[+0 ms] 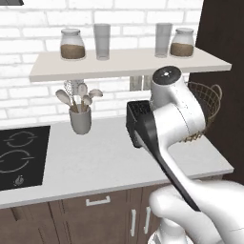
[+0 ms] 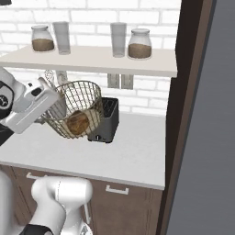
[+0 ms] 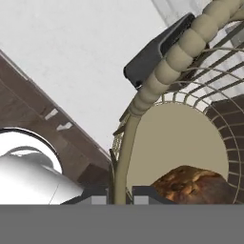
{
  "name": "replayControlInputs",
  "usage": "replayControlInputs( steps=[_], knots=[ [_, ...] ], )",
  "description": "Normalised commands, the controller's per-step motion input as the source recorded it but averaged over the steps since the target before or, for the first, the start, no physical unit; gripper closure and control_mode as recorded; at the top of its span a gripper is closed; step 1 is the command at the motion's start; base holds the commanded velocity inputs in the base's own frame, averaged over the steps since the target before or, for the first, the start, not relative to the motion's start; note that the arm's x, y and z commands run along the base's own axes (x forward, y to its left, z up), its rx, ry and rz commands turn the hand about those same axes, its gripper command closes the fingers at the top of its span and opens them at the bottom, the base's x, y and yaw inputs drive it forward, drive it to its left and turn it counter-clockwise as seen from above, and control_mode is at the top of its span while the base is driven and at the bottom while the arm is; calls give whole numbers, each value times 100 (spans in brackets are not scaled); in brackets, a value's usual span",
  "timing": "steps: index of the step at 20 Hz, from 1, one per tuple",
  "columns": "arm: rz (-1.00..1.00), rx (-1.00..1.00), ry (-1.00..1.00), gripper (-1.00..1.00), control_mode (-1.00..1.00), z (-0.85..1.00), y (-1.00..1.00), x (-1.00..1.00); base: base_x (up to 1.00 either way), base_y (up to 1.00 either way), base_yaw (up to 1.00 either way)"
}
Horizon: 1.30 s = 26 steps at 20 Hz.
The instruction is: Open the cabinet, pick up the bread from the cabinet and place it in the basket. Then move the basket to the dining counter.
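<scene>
In the right base view the basket (image 2: 78,110) hangs tilted in the air above the desk (image 2: 133,156), just in front of the dark toaster (image 2: 106,120). The bread (image 2: 77,123) lies inside it against the pale bottom. The arm's white wrist meets the basket at the left.

The left base view hides most of this. There the arm covers the middle of the scene, and the basket (image 1: 206,102) shows as a stretch of mesh and a handle past the arm's right edge, with the toaster (image 1: 136,119) peeking out on the left. That view also takes in the grey utensil cup (image 1: 80,119), the black hob (image 1: 21,155) and the shelf (image 1: 124,64) with its jars and glasses.

The hand view settles the grip: the end effector (image 3: 119,196) is clamped on the basket's handle, one dark fingertip (image 3: 97,196) on each side of it, with the bread (image 3: 193,185) just beyond.
</scene>
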Motion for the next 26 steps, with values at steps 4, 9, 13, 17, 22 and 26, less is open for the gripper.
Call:
replayControlInputs(
  steps=[4,9,13,17,22,26],
  knots=[
    [6,4,0,100,100,7,0,-15,-26,0,3],
    [0,0,0,100,100,0,0,0,-91,29,5],
    [0,0,0,100,100,0,0,0,-91,40,28],
    [0,0,0,100,100,0,0,0,-44,43,71],
    [0,0,0,100,100,0,0,0,-18,41,89],
    [0,0,0,100,100,0,0,0,-4,35,93]
  ],
)
